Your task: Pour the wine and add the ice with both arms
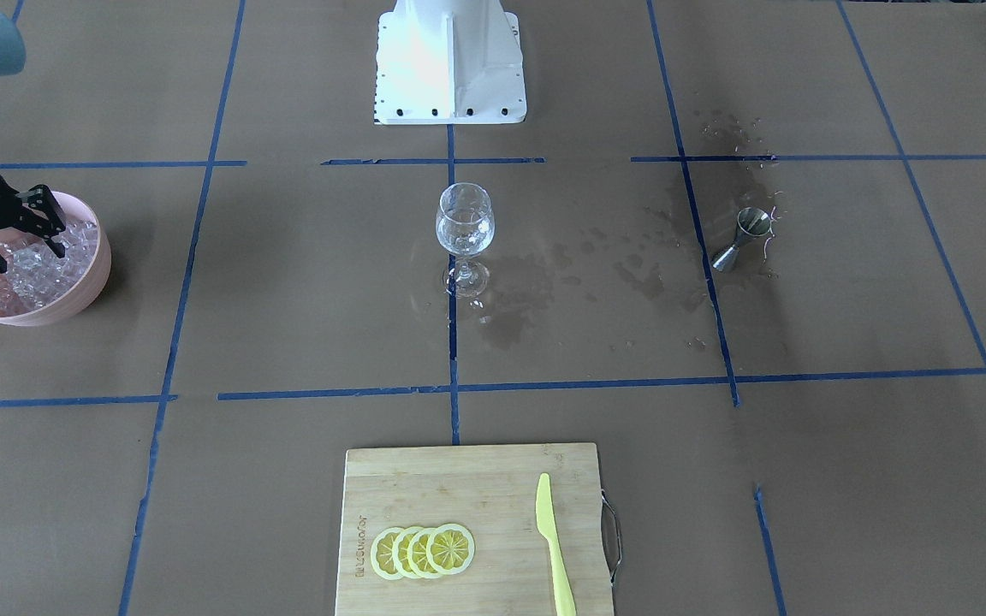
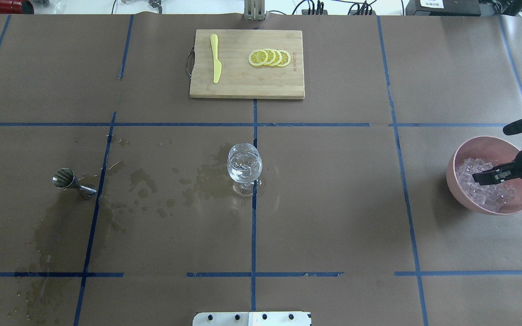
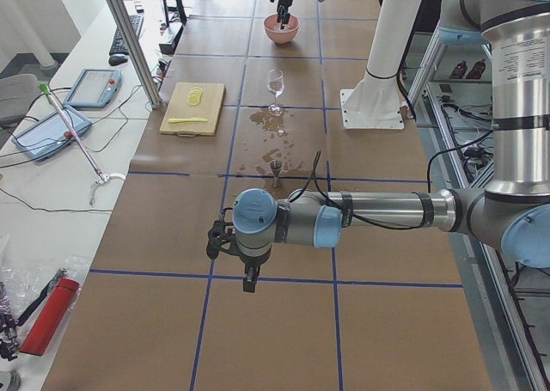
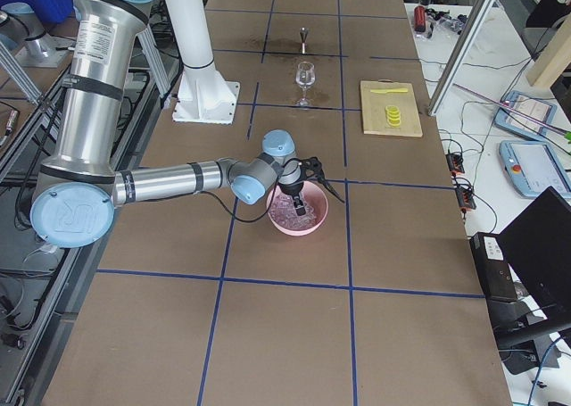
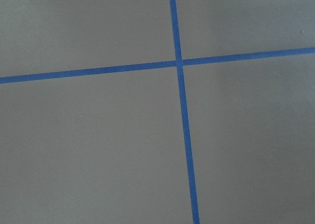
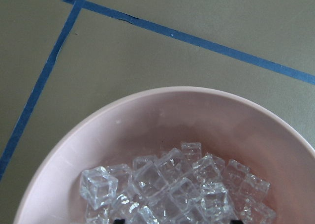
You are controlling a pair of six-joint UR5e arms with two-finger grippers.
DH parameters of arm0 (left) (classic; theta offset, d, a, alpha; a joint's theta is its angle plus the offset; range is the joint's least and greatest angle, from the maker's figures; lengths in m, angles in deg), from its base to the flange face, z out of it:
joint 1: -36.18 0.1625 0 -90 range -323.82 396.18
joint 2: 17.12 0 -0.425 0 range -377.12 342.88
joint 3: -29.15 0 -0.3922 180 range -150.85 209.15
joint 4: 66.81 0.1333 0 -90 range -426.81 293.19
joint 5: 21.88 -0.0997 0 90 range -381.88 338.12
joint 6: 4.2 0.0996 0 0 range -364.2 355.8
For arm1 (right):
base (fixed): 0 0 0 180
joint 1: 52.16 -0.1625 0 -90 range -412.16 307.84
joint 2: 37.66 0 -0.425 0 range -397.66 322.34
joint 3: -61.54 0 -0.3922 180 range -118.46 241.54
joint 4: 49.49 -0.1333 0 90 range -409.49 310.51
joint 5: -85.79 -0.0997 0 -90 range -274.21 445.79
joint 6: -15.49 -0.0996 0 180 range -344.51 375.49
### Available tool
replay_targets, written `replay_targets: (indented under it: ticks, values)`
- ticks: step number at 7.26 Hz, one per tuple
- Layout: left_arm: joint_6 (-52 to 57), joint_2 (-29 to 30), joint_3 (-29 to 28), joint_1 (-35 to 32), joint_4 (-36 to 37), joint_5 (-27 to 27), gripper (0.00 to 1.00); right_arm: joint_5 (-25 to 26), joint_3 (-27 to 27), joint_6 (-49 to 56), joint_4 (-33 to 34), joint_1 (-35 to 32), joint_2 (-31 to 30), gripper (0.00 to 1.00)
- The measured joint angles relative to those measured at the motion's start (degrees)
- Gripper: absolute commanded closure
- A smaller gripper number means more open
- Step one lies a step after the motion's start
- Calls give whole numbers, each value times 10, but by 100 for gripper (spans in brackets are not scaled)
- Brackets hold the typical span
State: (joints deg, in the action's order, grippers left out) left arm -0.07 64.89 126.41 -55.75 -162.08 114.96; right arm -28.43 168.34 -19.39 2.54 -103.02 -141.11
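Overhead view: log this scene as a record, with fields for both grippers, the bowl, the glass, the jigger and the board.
Right gripper: open, tips low over the ice in the pink bowl
Left gripper: above bare paper, apart from everything; open or shut cannot be told
Wine glass: upright at table centre, wet stains beside it
Jigger: standing on the robot's left side, unheld
Cutting board: far edge, lemon slices and yellow knife on it
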Motion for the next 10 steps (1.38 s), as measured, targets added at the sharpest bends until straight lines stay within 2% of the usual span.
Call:
replay_targets:
  ticks: [5, 6, 7, 8, 10]
  values:
    - [0, 0, 0, 0, 0, 0, 0, 2, -9, 0, 0, 4, -5, 30]
    - [0, 0, 0, 0, -1, 0, 0, 2, -10, 0, 0, 3, -5, 43]
    - [0, 0, 0, 0, -1, 0, 0, 2, -10, 0, 0, 3, -6, 68]
    - [0, 0, 0, 0, -1, 0, 0, 1, -10, 0, 0, 3, -6, 75]
    - [1, 0, 0, 0, -1, 0, 0, -1, -8, 0, 0, 3, -6, 72]
